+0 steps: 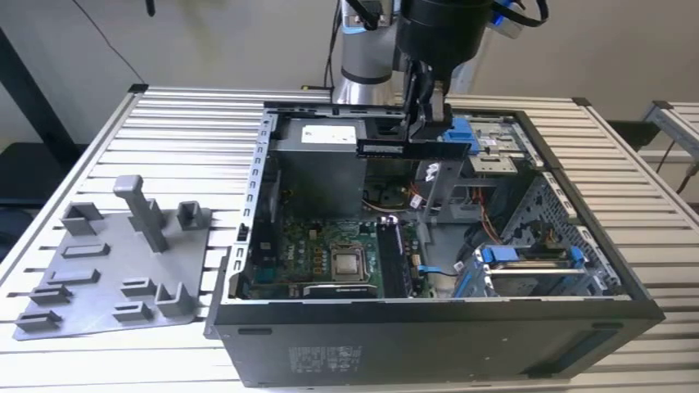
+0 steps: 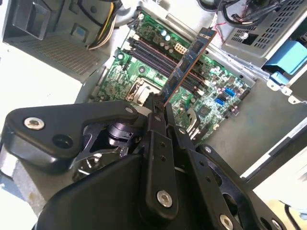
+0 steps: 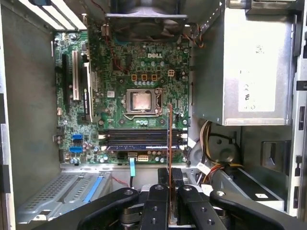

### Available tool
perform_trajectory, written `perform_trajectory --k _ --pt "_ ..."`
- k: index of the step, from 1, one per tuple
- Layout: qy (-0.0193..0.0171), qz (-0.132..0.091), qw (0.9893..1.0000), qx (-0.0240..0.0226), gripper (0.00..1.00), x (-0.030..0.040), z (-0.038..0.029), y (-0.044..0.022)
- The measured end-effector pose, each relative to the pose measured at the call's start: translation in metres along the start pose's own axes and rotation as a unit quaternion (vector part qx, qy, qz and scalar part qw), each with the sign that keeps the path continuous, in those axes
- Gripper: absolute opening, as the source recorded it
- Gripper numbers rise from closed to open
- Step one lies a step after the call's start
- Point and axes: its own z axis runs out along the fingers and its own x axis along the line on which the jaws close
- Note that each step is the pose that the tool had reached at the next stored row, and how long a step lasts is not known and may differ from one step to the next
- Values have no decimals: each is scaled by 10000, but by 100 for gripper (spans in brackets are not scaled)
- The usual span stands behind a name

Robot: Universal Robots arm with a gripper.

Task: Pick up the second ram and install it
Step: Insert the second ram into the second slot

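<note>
My gripper (image 1: 428, 131) hangs over the open computer case (image 1: 437, 319) and is shut on the second ram (image 1: 395, 149). In the exterior view the stick is a dark strip held level above the case's rear half. In the second wrist view the ram (image 2: 187, 62) is a dark board with black chips that sticks out from between the fingertips (image 2: 154, 106). In the first wrist view the ram (image 3: 169, 139) appears edge-on, crossing above the long black memory slots (image 3: 141, 139) on the green motherboard (image 3: 120, 72). The stick is in the air, clear of the slots (image 2: 153, 55).
A grey fixture plate (image 1: 110, 278) with upright posts lies at the exterior view's left, beside the case. Inside the case are the CPU socket (image 3: 142, 101), the grey power supply box (image 3: 244, 67), loose cables (image 3: 211, 143) and a drive cage with blue clips (image 1: 525, 262).
</note>
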Motion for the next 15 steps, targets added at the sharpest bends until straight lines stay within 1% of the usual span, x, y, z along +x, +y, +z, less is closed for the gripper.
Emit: perform_trajectory --k 2,4,7,9,11,13,15 --pt "2 159 9999 6 14 0 2 0" --pt "4 323 9995 13 14 0 3 0" --pt "7 589 9983 24 14 1 6 1" --pt "11 771 9970 31 14 1 7 0" --pt "13 950 9955 38 14 1 9 1" --pt "16 1135 9935 46 14 1 10 0" --pt "19 1312 9913 53 14 1 12 1"
